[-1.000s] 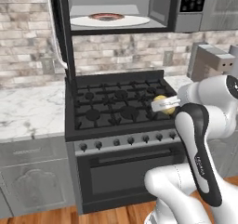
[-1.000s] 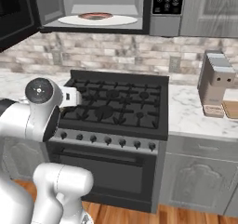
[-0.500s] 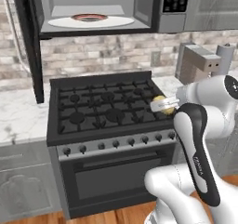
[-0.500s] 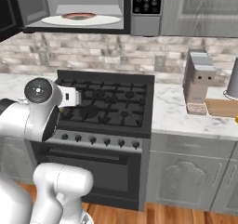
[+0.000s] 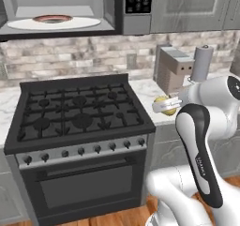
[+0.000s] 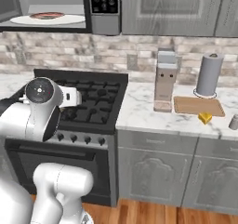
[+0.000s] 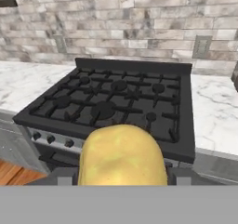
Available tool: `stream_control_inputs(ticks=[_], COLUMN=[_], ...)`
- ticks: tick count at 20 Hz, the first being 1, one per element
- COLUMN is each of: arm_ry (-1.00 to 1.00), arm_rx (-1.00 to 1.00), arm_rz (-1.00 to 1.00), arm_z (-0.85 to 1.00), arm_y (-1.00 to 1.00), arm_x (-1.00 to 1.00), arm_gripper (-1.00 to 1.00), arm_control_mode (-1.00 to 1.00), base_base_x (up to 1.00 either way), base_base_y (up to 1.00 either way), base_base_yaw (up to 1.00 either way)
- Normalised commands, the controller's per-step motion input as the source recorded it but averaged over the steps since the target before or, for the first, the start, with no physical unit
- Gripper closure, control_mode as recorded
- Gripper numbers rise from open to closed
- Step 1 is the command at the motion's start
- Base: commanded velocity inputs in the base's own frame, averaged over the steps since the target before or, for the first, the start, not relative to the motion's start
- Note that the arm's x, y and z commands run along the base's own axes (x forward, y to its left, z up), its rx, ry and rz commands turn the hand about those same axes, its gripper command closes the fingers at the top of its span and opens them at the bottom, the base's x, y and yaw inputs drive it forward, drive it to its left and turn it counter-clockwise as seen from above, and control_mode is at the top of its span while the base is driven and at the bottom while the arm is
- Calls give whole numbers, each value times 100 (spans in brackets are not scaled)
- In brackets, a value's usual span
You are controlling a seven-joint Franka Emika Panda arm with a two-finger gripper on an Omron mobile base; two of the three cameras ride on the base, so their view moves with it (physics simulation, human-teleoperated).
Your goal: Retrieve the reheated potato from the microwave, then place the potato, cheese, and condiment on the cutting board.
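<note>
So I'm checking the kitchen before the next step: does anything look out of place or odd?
Little stands out. The microwave hangs open, its plate bare of food. The gripper holds the potato in the air. The cheese lies on the counter beside the cutting board, not on it.

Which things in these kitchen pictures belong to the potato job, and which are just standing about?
Part of the job:
- smooth pale-yellow potato, held in the gripper
- open dark grey microwave
- orange-yellow cheese wedge
- flat tan wooden cutting board

Just standing about:
- black gas stove
- grey paper towel roll
- boxy grey machine
</note>
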Motion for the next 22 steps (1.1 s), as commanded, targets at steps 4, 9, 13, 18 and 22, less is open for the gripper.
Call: stream_control_inputs(ticks=[4,9,13,18,22], arm_ry=[0,0,0,0,0], arm_rx=[0,0,0,0,0], arm_rz=[0,0,0,0,0], arm_z=[0,0,0,0,0], arm_y=[0,0,0,0,0], arm_x=[0,0,0,0,0], arm_gripper=[100,100,100,100,100], arm_control_mode=[100,100,100,100,100], base_base_x=[31,32,36,38,41], base_base_y=[-71,-68,-64,-64,-64], base_base_yaw=[0,0,0,0,0])
